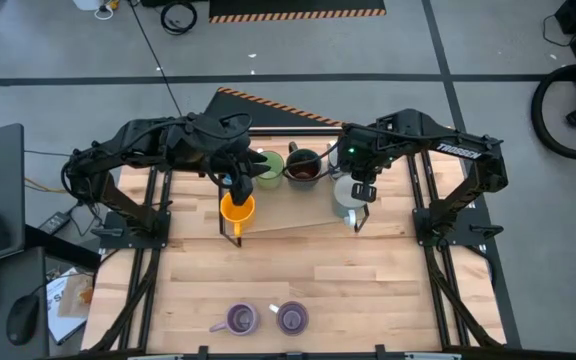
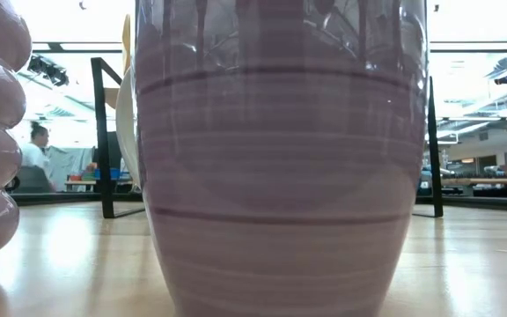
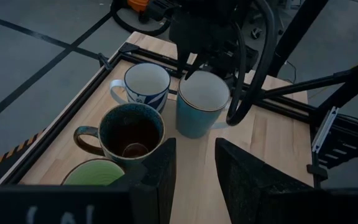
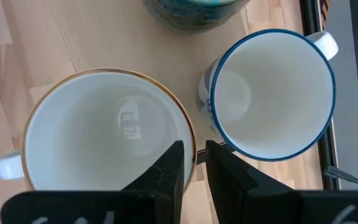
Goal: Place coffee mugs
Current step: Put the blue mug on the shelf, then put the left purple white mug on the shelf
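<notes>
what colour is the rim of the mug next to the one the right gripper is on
Blue: the white mug has a thin blue rim, clearest in the right wrist view.
</notes>
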